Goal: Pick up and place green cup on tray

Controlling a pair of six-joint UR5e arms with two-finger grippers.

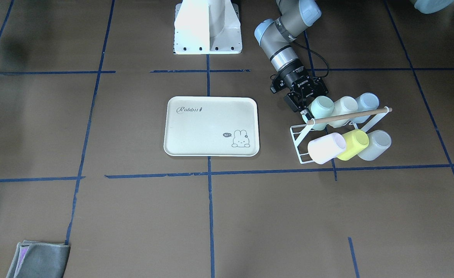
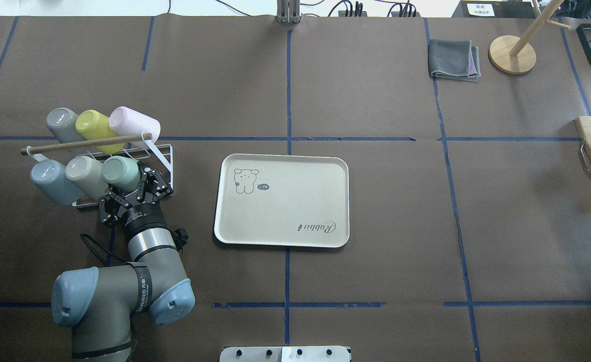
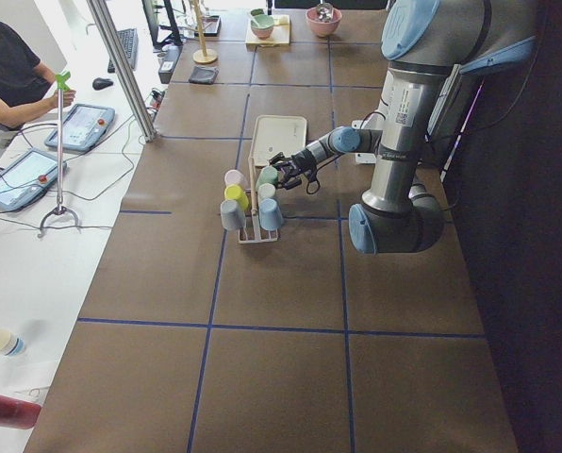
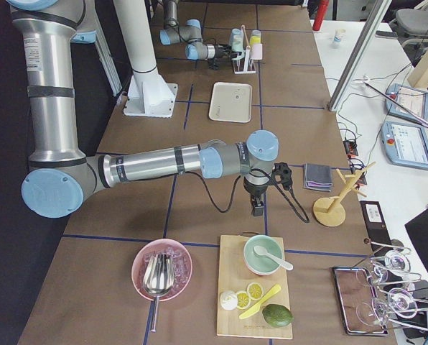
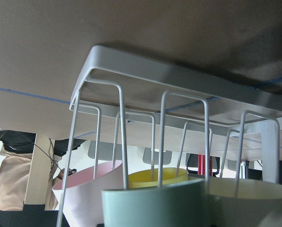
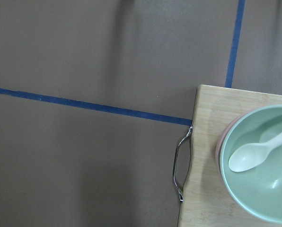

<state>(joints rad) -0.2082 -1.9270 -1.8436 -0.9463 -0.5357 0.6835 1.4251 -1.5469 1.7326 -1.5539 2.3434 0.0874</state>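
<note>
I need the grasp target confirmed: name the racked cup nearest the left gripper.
The green cup, at the end nearest the tray of the rack's robot-side row; the left gripper is right at it.

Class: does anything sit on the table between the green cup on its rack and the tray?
Nothing visible lies there: only bare table between the rack and the tray. The green cup rests on the rack, so it likely lifts off first.

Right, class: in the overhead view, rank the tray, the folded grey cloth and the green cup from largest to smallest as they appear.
1. tray, by far.
2. grey cloth.
3. green cup, seen nearly end-on.
</note>
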